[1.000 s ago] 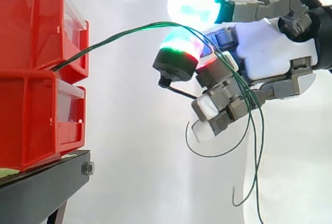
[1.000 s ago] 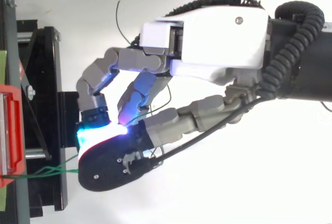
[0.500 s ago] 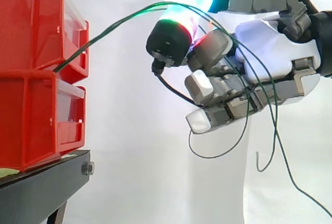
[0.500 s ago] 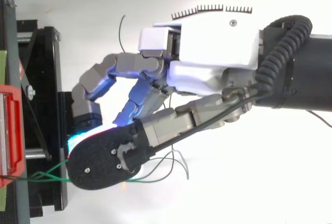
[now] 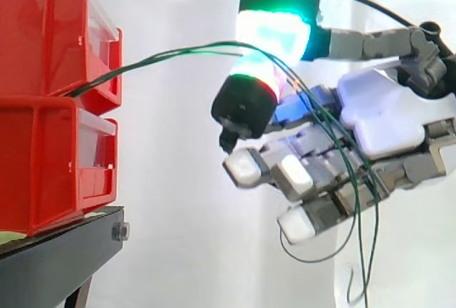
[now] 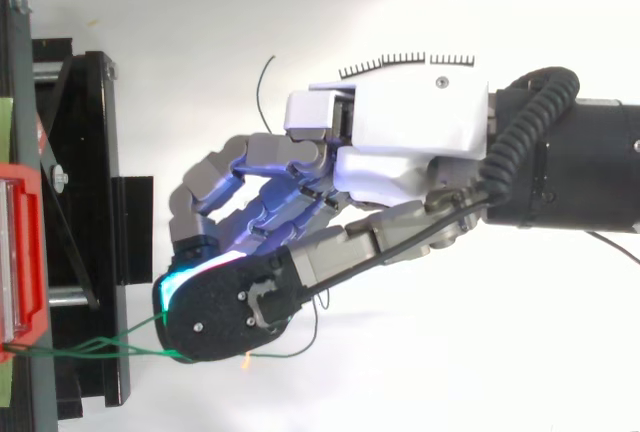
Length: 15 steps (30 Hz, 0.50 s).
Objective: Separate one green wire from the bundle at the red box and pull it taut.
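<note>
Hand (image 5: 385, 119) came down a bit over the last half-second. The wires (image 5: 171, 54) arced flatter, so slack was coming out, but they weren't taut yet. Two glowing fingers (image 5: 274, 26) pinched the wires between their pads; the rest were half-curled below, tails draped over them. At least two strands left the box together, so I'd judge separation unfinished. Wires: thin, springy, tails held loose curls. Box: hard glossy red plastic, clear front. Pads: thick, rounded.
</note>
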### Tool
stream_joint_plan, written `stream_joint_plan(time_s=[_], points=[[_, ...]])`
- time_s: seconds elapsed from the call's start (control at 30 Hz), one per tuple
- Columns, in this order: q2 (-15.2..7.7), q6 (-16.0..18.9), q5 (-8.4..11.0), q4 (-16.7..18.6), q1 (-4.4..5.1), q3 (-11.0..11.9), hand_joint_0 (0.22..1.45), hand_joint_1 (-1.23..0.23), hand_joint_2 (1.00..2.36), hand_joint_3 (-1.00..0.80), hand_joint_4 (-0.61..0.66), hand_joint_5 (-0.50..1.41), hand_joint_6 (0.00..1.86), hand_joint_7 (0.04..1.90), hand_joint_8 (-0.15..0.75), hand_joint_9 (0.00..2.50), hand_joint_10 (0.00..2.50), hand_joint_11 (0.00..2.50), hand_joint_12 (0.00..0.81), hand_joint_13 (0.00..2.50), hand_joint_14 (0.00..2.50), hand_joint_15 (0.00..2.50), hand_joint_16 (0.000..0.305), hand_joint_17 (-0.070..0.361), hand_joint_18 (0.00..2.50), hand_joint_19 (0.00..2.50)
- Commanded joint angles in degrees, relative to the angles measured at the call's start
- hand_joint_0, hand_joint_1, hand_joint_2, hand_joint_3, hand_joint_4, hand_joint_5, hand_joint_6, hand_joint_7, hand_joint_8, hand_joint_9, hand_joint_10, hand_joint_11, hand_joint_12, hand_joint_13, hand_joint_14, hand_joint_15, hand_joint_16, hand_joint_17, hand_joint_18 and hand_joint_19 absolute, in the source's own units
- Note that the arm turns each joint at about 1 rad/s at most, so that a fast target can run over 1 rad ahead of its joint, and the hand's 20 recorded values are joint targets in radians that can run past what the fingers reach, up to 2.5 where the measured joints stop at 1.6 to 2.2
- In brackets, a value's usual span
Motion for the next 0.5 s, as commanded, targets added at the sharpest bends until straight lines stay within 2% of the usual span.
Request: stream_joint_plan(time_s=[0.0, 0.13, 0.17, 0.27, 0.4, 0.47], points=[[0.0, -0.5, -0.07, 1.6, 0.17, -1.5, 0.68, -0.78, 1.02, -0.2, -0.11, -0.19, 0.89, 1.11, 0.266, 0.57, 0.02, 0.5, 0.417, 0.66, 0.02, 0.44, 0.059, 0.132, 0.62, 0.38], [0.0, -1.3, 0.02, 5.5, 0.17, -2.2, 0.68, -0.78, 1.02, -0.2, -0.11, -0.19, 0.89, 1.11, 0.267, 0.58, 0.02, 0.5, 0.416, 0.65, 0.02, 0.44, 0.059, 0.132, 0.62, 0.38], [0.0, -2.7, 0.02, 6.2, 0.17, -2.3, 0.68, -0.78, 1.02, -0.21, -0.11, -0.19, 0.89, 1.1, 0.267, 0.58, 0.02, 0.5, 0.416, 0.65, 0.02, 0.44, 0.059, 0.132, 0.62, 0.38], [0.1, -4.4, 0.02, 5.8, 0.25, -2.3, 0.69, -0.78, 1.02, -0.21, -0.1, -0.19, 0.89, 1.1, 0.272, 0.6, 0.02, 0.51, 0.416, 0.65, 0.02, 0.45, 0.059, 0.132, 0.61, 0.38], [2.3, -9.1, 0.02, 3.2, 0.25, -2.2, 0.69, -0.78, 1.02, -0.21, -0.1, -0.19, 0.89, 1.1, 0.272, 0.61, 0.02, 0.52, 0.417, 0.65, 0.02, 0.44, 0.059, 0.133, 0.61, 0.37], [3.9, -12.6, 0.28, 2.4, 0.25, -2.3, 0.68, -0.78, 1.02, -0.21, -0.1, -0.19, 0.89, 1.1, 0.274, 0.62, 0.02, 0.52, 0.418, 0.65, 0.02, 0.44, 0.059, 0.133, 0.61, 0.38]])
